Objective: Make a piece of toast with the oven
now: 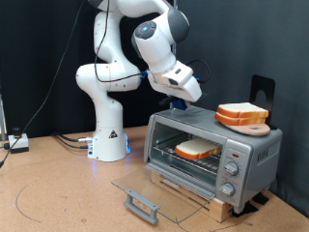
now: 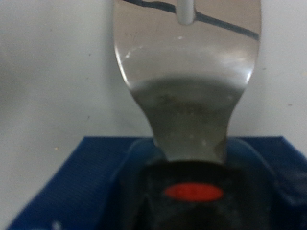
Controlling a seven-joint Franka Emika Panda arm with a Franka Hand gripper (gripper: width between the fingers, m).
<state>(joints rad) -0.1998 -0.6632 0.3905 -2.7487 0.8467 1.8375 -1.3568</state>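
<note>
Wrist view: a metal spatula blade (image 2: pixel 187 72) fills the frame, broad at one end and narrowing to a neck that runs into a dark handle with a red oval mark (image 2: pixel 192 193), with blue cloth or padding (image 2: pixel 67 177) behind it; the tool sits along the camera's line, which suggests it is held, but no fingers show here.
Claw: the claw (image 1: pixel 178 100) hangs at the end of the white arm (image 1: pixel 116 72), just above the far-left top corner of the oven, and something blue shows at its tip.
Claw state: I cannot tell how far open it is, nor see the fingers closed on the tool in either picture.
Piece of toast: the piece of toast (image 1: pixel 197 149) lies flat on the wire rack inside the oven, pale face up with a brown crust.
Key relation: the slice lies below the claw and a little to the right and nearer, inside the cavity, so it is reachable only through the front opening, not from above.
Oven: the oven (image 1: pixel 253 155) stands on the surface (image 1: pixel 58 193) on a wooden base, with its knobs (image 1: pixel 232 166) in a column at the right.
Door: the glass door (image 1: pixel 145 184) is folded fully down toward the near side, with its bar handle (image 1: pixel 141 205) at the front edge.
Other bread: a pile of slices (image 1: pixel 241 114) rests on a round board on the oven's top, to the right of the claw.
Work so far: a slice is already on the rack and the door is still open.
</note>
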